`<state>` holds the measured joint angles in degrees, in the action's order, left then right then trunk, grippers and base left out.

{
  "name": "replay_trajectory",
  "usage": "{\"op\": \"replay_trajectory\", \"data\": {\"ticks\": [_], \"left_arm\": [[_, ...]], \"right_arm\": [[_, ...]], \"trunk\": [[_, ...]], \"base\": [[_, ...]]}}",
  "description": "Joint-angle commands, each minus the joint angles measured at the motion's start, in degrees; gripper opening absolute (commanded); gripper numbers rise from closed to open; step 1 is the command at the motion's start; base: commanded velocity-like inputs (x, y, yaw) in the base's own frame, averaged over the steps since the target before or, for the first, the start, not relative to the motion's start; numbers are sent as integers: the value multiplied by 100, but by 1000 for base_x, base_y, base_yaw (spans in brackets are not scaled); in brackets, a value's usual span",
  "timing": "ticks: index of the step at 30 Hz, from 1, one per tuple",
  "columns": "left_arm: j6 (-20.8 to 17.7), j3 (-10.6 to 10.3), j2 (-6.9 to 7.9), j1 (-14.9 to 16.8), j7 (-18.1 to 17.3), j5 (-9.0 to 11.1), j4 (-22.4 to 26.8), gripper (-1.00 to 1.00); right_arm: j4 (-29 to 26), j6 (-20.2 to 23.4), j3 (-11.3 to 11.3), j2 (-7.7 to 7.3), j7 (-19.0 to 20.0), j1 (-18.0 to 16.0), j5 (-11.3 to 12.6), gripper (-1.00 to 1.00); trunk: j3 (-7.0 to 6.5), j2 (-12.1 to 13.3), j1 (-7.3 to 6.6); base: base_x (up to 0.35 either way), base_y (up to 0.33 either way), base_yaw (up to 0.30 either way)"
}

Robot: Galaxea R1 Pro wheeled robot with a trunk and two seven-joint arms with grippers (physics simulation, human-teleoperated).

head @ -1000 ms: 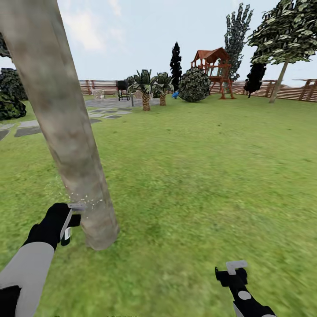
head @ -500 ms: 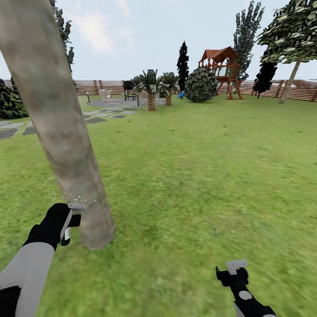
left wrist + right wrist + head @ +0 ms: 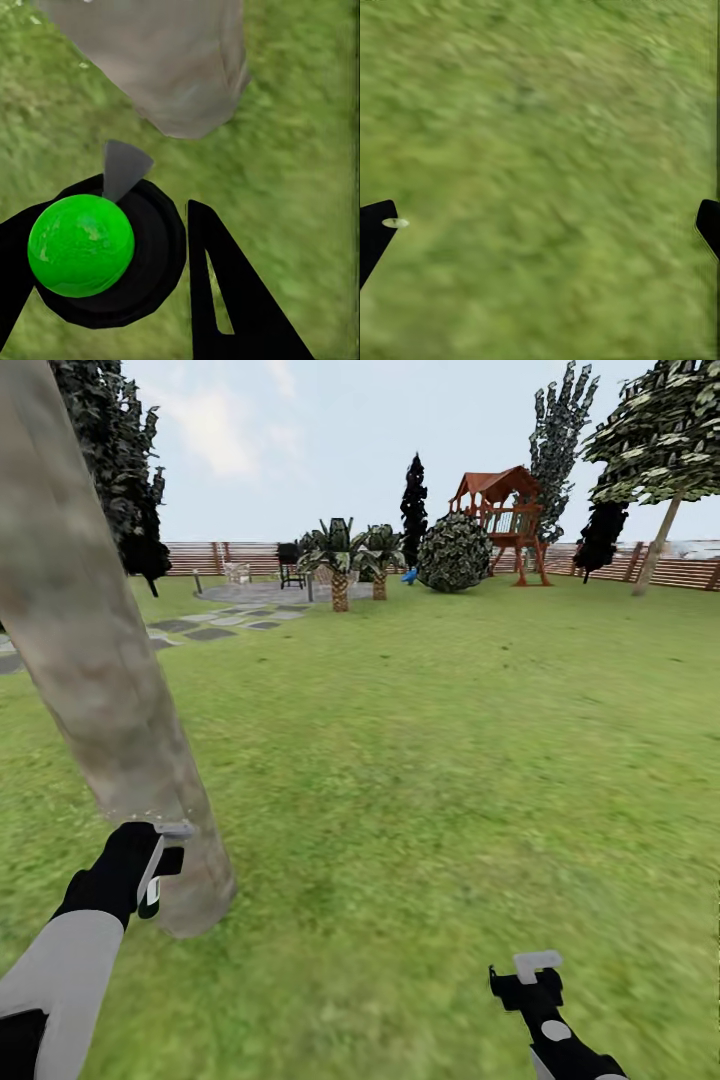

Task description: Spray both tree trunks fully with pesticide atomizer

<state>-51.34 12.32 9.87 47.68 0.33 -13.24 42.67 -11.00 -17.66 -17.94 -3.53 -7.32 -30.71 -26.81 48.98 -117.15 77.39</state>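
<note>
My left gripper (image 3: 158,857) is shut on the pesticide atomizer (image 3: 152,880). Its grey nozzle (image 3: 176,828) points at the nearest tree trunk (image 3: 110,700), held a clear gap away from the bark. In the left wrist view the atomizer's green ball top (image 3: 81,245) sits in a black disc between my fingers (image 3: 225,300), with the trunk's foot (image 3: 180,67) ahead on the grass. A few white specks dot the bark by the nozzle. A second tree (image 3: 660,440) with a leafy crown stands far off at the right, by the fence. My right gripper (image 3: 535,970) hangs open over the lawn.
Green lawn runs ahead to a brown slat fence (image 3: 200,557). Grey paving stones (image 3: 205,630) lie at the left. Two short palms (image 3: 340,575), a round bush (image 3: 455,553), a wooden playset (image 3: 500,520) and dark conifers (image 3: 413,495) stand far back.
The whole view has shifted: the trunk now sits further left and a dark tree shows behind it. Both arms keep their places in the picture. Fewer spray specks show by the nozzle.
</note>
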Motion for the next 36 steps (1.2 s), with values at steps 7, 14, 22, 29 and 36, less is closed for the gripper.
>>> {"op": "replay_trajectory", "data": {"ticks": [7, 14, 22, 29, 36], "left_arm": [[-25, 8, -2, 4, 10, -12, 7, -100], [-26, 33, 5, 4, 11, -12, 12, -100], [-4, 31, 77, -29, 1, -15, -32, -100], [676, 28, 17, -422, 50, -3, -271, -100], [1239, 44, 47, -435, 81, -30, -912, -100]], "right_arm": [[11, -22, -38, 2, -19, -5, -61, 100], [12, -25, -35, 2, -17, -5, -62, 100], [18, -25, -34, 9, -17, -5, -62, 100], [12, -24, -34, 10, -22, -5, -62, 100], [10, -27, -37, 9, -32, -5, -60, 100]], "trunk": [[5, -2, 1], [5, -2, 1], [5, -2, 1], [5, -2, 1], [5, -2, 1]], "base": [[142, -271, 192], [115, -271, 275], [32, -273, 276], [0, -275, 246], [51, -273, 20]]}}
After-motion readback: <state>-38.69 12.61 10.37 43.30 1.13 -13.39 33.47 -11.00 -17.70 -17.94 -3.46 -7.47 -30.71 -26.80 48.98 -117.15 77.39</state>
